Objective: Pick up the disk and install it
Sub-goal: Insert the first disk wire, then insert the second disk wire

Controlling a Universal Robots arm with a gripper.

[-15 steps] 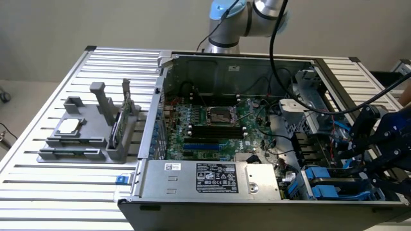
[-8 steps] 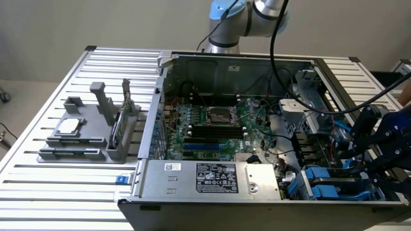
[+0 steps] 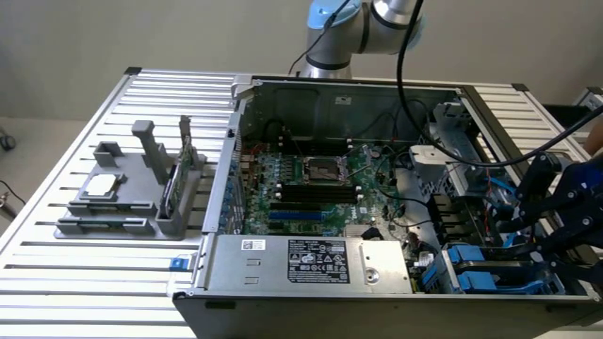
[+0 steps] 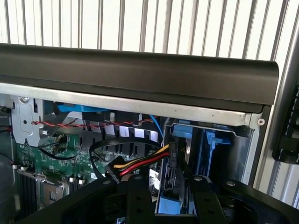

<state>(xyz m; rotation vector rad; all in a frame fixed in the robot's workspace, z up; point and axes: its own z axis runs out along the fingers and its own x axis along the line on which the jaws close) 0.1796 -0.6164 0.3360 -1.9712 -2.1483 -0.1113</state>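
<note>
My black gripper [image 3: 530, 224] hangs over the drive bays at the open computer case's corner, on the exterior view's right. In the wrist view its two fingers [image 4: 136, 196] stand apart on either side of a narrow dark slab edged in blue. This is the disk [image 4: 167, 205] seen edge-on, sitting down in the blue-framed bay. Small gaps show between the slab and each finger. My gripper [image 4: 169, 183] is open around it. Most of the disk is hidden by the fingers and the bay.
A yellow, red and black cable bundle [image 4: 140, 164] runs to a connector just above the disk. Blue drive carriers [image 3: 476, 272] fill the bay. The case holds a motherboard [image 3: 311, 183] and a labelled power supply box [image 3: 320, 261]. A grey tray [image 3: 123, 194] with a chip sits on the slatted table [image 3: 85, 282].
</note>
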